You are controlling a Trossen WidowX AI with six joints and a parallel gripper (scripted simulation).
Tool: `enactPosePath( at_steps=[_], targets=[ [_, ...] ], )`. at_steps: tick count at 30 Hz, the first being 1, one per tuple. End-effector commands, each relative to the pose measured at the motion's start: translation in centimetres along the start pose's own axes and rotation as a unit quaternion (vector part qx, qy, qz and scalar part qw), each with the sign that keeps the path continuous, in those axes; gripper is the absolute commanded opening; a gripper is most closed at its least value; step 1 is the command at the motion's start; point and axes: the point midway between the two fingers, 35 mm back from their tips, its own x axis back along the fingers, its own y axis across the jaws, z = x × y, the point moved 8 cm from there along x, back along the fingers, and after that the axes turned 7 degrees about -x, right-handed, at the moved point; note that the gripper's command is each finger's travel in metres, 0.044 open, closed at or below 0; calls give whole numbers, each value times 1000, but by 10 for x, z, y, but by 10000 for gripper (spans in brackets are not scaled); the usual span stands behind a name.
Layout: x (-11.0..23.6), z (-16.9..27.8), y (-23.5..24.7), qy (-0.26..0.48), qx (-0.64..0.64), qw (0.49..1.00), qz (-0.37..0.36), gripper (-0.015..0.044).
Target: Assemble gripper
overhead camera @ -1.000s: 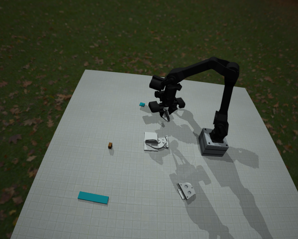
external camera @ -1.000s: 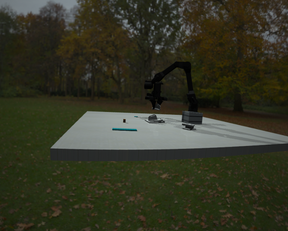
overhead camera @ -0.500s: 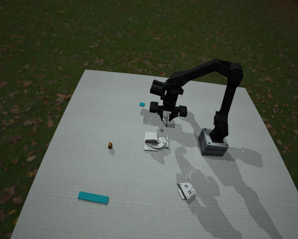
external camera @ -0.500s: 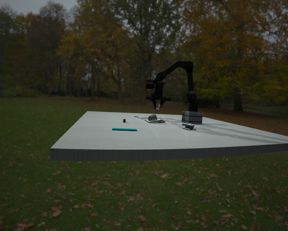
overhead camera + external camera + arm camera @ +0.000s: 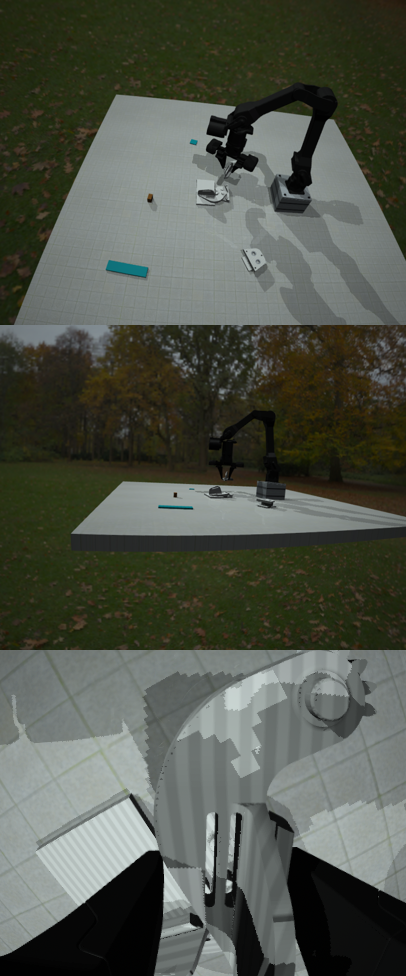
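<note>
The gripper base (image 5: pixel 205 183) (image 5: pixel 207 495) (image 5: pixel 92 850), a pale ribbed plate, lies on the table. One light grey jaw (image 5: pixel 206 193) (image 5: pixel 214 490) lies on it, its upright pad toward the left; the mesh of its teeth cannot be made out. My gripper (image 5: pixel 229 164) (image 5: pixel 226 477) (image 5: pixel 223 863) is shut on the other jaw (image 5: pixel 228 170) (image 5: pixel 226 476) (image 5: pixel 200 775) and holds it in the air above and behind the base. In the wrist view its round boss and gear teeth point to the upper right. The housing plate (image 5: pixel 254 260) (image 5: pixel 266 501), with two round holes, lies apart at the front right.
The arm's grey box mount (image 5: pixel 291 204) (image 5: pixel 271 490) stands to the right. A brown block (image 5: pixel 150 198) (image 5: pixel 175 494) is left of the base. A long teal bar (image 5: pixel 126 268) (image 5: pixel 175 507) lies at the front left, and a small teal tile (image 5: pixel 193 142) (image 5: pixel 191 489) at the back.
</note>
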Motion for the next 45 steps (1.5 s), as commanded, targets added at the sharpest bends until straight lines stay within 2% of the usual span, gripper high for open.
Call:
enactPosePath(
  at_steps=[1, 16, 31, 45],
  targets=[
    [-1, 4, -8, 1, -55, 998, 2, 134],
    [-3, 20, -35, 0, -263, 965, 3, 134],
    [-5, 32, -61, -2, -457, 889, 4, 134],
    [-6, 32, -63, -2, -465, 885, 4, 134]
  ],
)
